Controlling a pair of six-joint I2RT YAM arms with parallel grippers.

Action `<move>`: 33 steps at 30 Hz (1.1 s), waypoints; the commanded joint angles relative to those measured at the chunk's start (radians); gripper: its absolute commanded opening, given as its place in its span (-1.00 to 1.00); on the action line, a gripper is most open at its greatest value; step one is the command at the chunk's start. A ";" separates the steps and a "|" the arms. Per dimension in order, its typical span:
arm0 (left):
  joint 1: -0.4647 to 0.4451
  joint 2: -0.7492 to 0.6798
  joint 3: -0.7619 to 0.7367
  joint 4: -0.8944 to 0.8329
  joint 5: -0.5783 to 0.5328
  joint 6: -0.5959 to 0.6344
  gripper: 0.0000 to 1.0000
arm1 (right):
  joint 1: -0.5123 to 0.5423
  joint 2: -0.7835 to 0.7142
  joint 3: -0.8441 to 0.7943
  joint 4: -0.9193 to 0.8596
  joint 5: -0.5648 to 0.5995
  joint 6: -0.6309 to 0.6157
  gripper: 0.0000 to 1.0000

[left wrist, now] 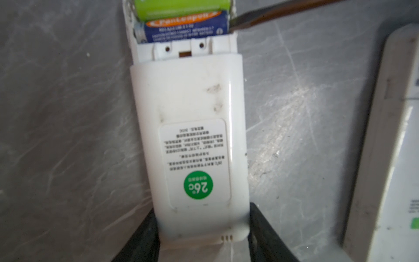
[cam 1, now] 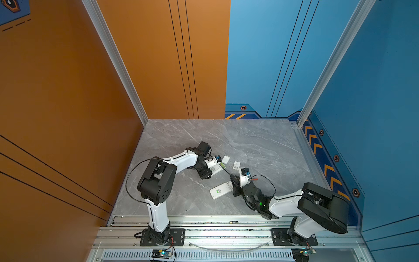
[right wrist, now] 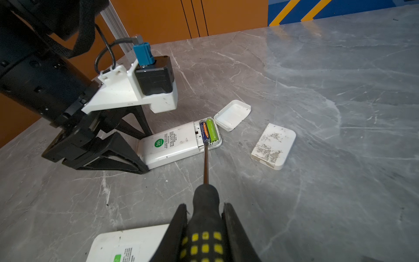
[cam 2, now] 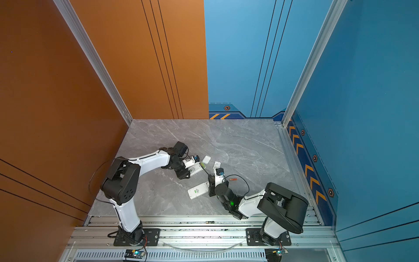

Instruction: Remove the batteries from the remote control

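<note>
white remote pinned, two cells not yet out

the right gripper [right wrist: 204,205] has its jaws closed on the black-and-yellow handle of a screwdriver [right wrist: 205,172]. its blade tip sits against one end of the blue battery [right wrist: 204,132], at the side wall of the open bay. the left gripper [left wrist: 203,208] has its jaws clamped across the sides of the remote [left wrist: 190,102] at the end away from the bay, pinning it back side up on the grey marble-look table [right wrist: 317,79].

as i judge it, the cover step is done: the bay is bare, and two white covers lie loose on the table. one cover [right wrist: 232,114] is upturned just beside the remote's end, and the other cover [right wrist: 273,146] is scuffed and a little further off. prying looks like the step in hand. both batteries in this remote are seated, so lifting them out is what is left.

they are thin cylinders lying crosswise to the remote's length, touching side by side. the blue one carries an orange band and fine white print, and the green battery [right wrist: 212,131] is plain and glossy, nearest the remote's end.

in a top view a small orange-red cylinder [cam 1: 255,179] lies on the table near the right wrist, probably a battery already out. a second remote [cam 1: 221,190] lies beside the right gripper. i cannot tell whether its bay is empty.
</note>
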 commanded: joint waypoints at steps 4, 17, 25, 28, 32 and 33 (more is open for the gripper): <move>-0.042 0.069 -0.018 -0.122 0.176 0.083 -1.00 | -0.003 0.016 0.048 0.115 -0.079 -0.036 -1.00; -0.042 0.083 -0.006 -0.122 0.156 0.069 -1.00 | -0.009 0.010 0.077 0.099 -0.092 -0.045 -1.00; -0.043 0.097 0.007 -0.122 0.135 0.052 -1.00 | -0.017 -0.035 0.070 0.040 -0.069 -0.045 -1.00; -0.043 0.098 0.008 -0.123 0.135 0.051 -1.00 | -0.018 -0.042 0.065 0.037 -0.057 -0.045 -1.00; -0.044 0.099 0.011 -0.122 0.129 0.047 -1.00 | -0.022 -0.058 0.062 0.014 -0.044 -0.046 -1.00; -0.043 0.100 0.013 -0.122 0.126 0.046 -1.00 | -0.023 -0.062 0.060 0.011 -0.038 -0.046 -1.00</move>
